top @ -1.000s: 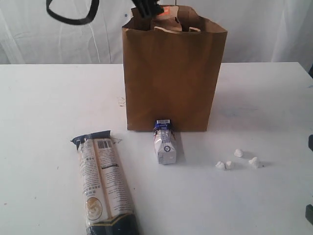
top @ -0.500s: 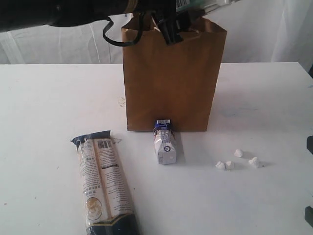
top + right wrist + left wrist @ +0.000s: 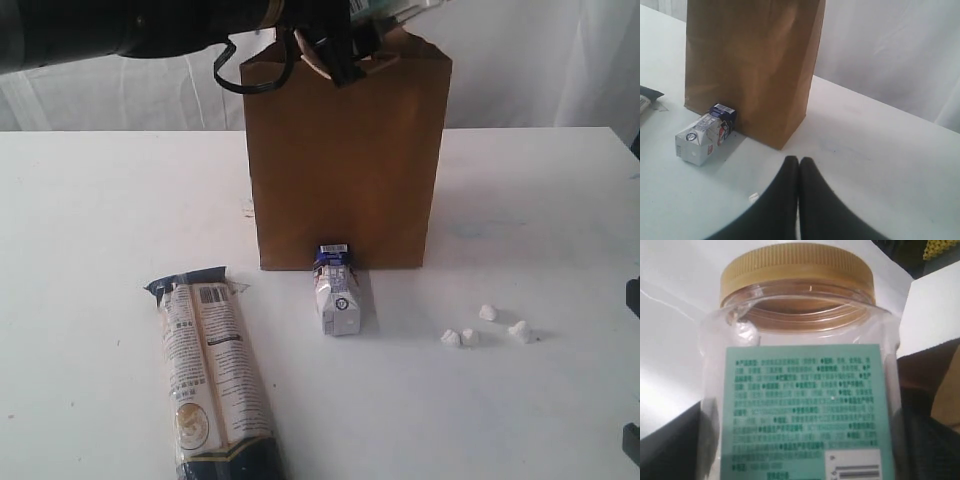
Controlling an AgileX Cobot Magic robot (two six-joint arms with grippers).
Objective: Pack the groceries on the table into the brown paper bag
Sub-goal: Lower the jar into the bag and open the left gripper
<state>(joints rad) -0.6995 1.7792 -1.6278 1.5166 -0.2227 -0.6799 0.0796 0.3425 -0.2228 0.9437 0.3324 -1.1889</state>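
Observation:
My left gripper (image 3: 800,440) holds the yellow-lidded clear jar (image 3: 800,360), its dark fingers (image 3: 930,440) pressed on both sides of the green label. In the exterior view the left arm reaches in from the top left and holds the jar (image 3: 385,10) right at the open top of the brown paper bag (image 3: 345,160). The small blue-white carton (image 3: 338,295) lies against the bag's front foot. The long cream-black packet (image 3: 213,370) lies on the table (image 3: 100,200) at the front left. My right gripper (image 3: 799,162) is shut and empty, well above the table to the right of the bag (image 3: 750,65).
Several small white crumpled bits (image 3: 487,325) lie on the table to the right of the carton (image 3: 702,136). A white curtain hangs behind the table. A black cable loop (image 3: 250,70) dangles from the left arm beside the bag's top left corner.
The left arm has swung in across the top of the view, bringing the jar to the bag's mouth. The bag's top has been nudged slightly left. The right gripper has stayed still.

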